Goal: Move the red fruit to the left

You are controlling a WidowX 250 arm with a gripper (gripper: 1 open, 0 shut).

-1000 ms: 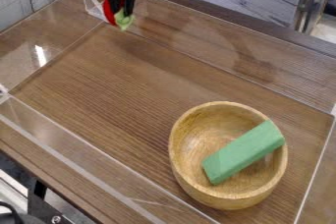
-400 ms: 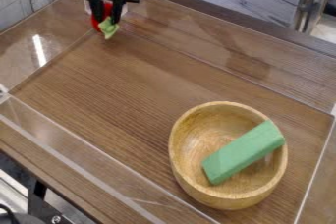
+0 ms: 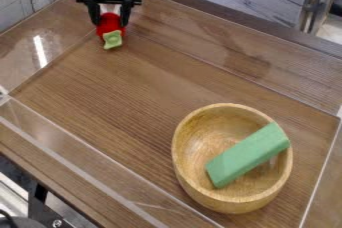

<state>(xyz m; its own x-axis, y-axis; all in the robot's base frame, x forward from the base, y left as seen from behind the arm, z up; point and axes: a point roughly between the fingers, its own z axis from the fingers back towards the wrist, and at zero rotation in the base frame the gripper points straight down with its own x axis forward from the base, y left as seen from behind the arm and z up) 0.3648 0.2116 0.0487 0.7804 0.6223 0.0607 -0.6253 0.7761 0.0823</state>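
The red fruit [image 3: 111,28], a small glossy strawberry toy with a green cap, lies on the wooden table at the far left, its cap pointing towards me. My gripper [image 3: 110,12] hangs right over it. The black fingers [image 3: 92,12] stand apart on either side of the fruit's upper end, and the jaws look open and not pressing on it. The fruit's top is partly hidden behind the fingers.
A wooden bowl [image 3: 195,177] stands at the front right with a green rectangular block [image 3: 249,155] lying in it. Clear plastic walls [image 3: 54,142] fence the table top. A grey wall and a table leg [image 3: 315,12] are behind.
The gripper carried the fruit left and down to the table. Its fingers have now spread, and the fruit sits lower, below the fingertips.
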